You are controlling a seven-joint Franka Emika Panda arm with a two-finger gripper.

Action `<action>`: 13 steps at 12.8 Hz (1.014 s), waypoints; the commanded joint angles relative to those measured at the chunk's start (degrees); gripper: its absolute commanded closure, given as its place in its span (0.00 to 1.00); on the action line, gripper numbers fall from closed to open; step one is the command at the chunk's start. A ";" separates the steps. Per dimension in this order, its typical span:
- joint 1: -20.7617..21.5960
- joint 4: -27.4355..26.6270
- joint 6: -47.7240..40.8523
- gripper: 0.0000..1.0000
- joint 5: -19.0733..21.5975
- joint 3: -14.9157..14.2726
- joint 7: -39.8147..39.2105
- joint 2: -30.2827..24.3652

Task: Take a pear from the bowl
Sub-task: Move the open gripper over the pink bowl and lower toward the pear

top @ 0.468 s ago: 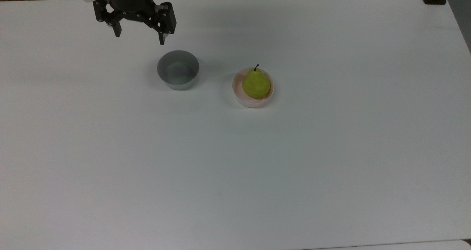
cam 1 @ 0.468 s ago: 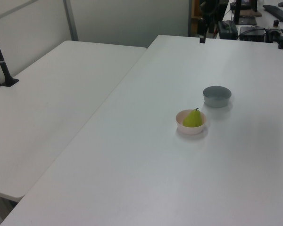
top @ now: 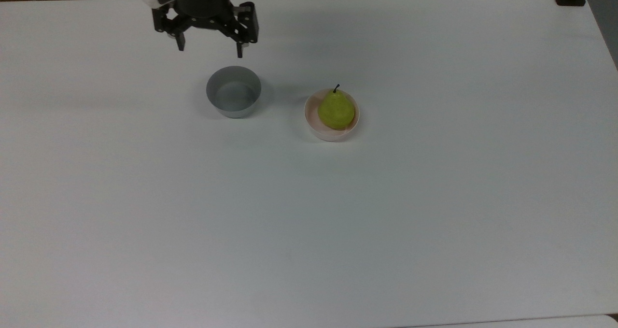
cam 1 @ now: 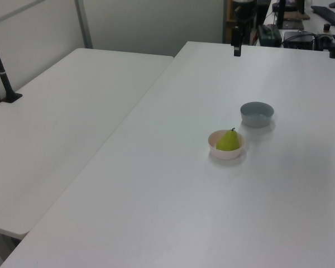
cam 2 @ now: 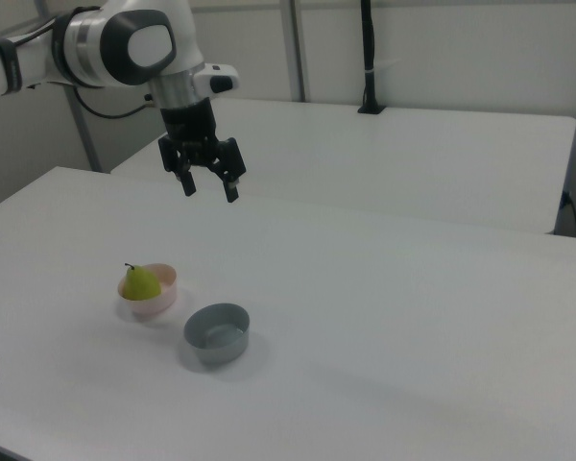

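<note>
Pear (top: 336, 110) sits in the bowl (top: 315, 125), stem up. My pincer (top: 210, 49) hangs above the desk (top: 386, 212), fingers apart and holding nothing.

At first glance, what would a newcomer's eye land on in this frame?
The yellow-green pear, sitting stem-up in the pink bowl near the middle of the white table. Next, the black pincer hanging open above the table's far edge in the top view, just beyond the grey bowl, which holds nothing.
</note>
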 commanded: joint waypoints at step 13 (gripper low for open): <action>17.33 -5.28 4.66 0.00 0.69 1.18 0.41 11.98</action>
